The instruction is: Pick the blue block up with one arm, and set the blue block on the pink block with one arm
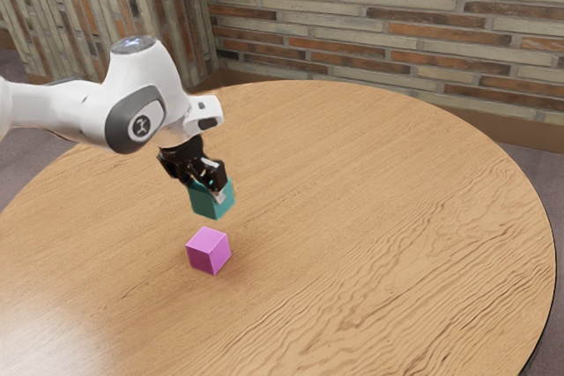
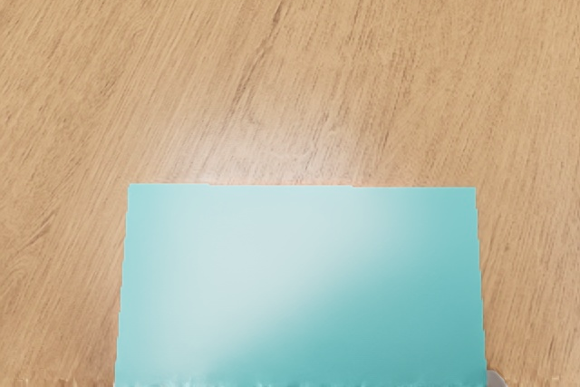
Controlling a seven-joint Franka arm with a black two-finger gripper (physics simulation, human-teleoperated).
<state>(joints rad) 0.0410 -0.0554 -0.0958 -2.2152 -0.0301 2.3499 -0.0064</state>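
Gripped between fingers point(image 1: 204, 180), blue block point(image 1: 212, 203) (aloft).

An indoor room: a round wooden table point(image 1: 397, 217) stands before a brick wall point(image 1: 397, 24) and weathered wooden panelling point(image 1: 88, 6).

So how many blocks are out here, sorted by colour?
blue block (a teal shade): 1, held in the gripper above the table
pink block: 1, sitting on the table
Total: 2 blocks
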